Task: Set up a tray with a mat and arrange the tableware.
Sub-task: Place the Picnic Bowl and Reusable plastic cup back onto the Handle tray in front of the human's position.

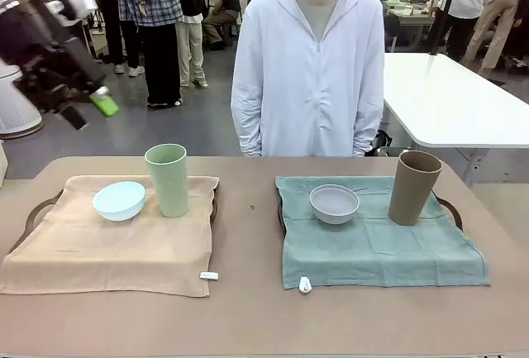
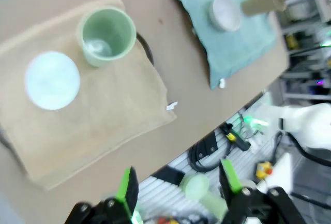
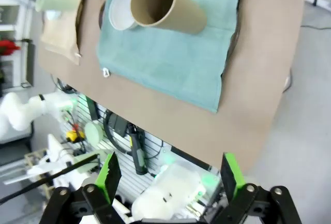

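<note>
Front view: the left gripper hangs high above the table's left end, well clear of everything, with one green pad showing and nothing held. On the brown table a tan mat lies over a dark tray at the left; the pale blue bowl sits near the mat's far edge, and the tall pale green cup stands upright just beside it. A teal mat covers a second tray at the right, carrying the white-grey bowl toward its far left corner and the tall tan-brown cup upright near its far right corner. A person in a white zip hoodie stands at the table's far edge. Left wrist view: the left gripper's fingers are spread apart and empty, above the table's near edge, with the green cup and blue bowl on the tan mat beyond. Right wrist view: the right gripper is wide open and empty, off the table's edge, looking at the tan-brown cup and white-grey bowl on the teal mat.
</note>
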`<state>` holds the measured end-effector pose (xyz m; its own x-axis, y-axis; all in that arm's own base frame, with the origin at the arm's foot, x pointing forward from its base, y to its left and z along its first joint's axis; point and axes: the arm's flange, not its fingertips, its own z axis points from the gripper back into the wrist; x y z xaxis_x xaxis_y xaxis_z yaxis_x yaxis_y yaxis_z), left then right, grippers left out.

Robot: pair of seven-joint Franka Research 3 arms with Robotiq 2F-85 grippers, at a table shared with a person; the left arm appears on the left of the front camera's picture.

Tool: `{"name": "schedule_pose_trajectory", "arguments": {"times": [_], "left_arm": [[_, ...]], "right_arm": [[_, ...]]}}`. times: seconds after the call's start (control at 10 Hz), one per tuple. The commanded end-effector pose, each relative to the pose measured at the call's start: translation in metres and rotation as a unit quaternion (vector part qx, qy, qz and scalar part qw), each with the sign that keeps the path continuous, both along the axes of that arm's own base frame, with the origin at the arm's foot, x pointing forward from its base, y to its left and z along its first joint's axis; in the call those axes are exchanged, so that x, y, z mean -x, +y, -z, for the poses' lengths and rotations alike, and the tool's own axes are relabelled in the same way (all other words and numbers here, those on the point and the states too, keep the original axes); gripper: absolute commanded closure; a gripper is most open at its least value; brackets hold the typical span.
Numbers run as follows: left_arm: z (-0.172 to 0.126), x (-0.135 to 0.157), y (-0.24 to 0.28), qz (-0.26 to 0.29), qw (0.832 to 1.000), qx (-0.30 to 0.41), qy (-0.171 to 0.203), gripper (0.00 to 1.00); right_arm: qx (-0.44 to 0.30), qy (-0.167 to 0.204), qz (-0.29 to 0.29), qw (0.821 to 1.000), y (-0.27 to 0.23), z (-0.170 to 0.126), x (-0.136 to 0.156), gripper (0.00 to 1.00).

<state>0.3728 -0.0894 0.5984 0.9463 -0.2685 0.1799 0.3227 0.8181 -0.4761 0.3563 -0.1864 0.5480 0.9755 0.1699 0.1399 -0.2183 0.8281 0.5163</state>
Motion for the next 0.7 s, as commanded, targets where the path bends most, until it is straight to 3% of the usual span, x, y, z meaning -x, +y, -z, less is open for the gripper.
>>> {"name": "schedule_pose_trajectory", "arguments": {"times": [0.0,0.1,0.2,0.6], "left_arm": [[0.018,0.002,0.02,-0.035,0.998,0.044,-0.009,0.17],[0.022,-0.001,0.007,-0.089,0.995,0.008,-0.034,0.17],[0.009,0.0,0.022,-0.02,1.0,0.019,0.003,0.17],[0.009,0.0,0.022,-0.02,1.0,0.019,0.003,0.17]], "right_arm": [[-0.012,-0.005,-0.001,1.0,0.001,0.001,-0.006,0.0],[0.018,-0.026,-0.022,0.999,0.003,0.003,-0.007,0.0],[-0.003,0.001,0.007,1.0,-0.005,0.002,0.001,0.0],[-0.003,0.001,0.007,1.0,-0.005,0.002,0.001,0.0]]}}
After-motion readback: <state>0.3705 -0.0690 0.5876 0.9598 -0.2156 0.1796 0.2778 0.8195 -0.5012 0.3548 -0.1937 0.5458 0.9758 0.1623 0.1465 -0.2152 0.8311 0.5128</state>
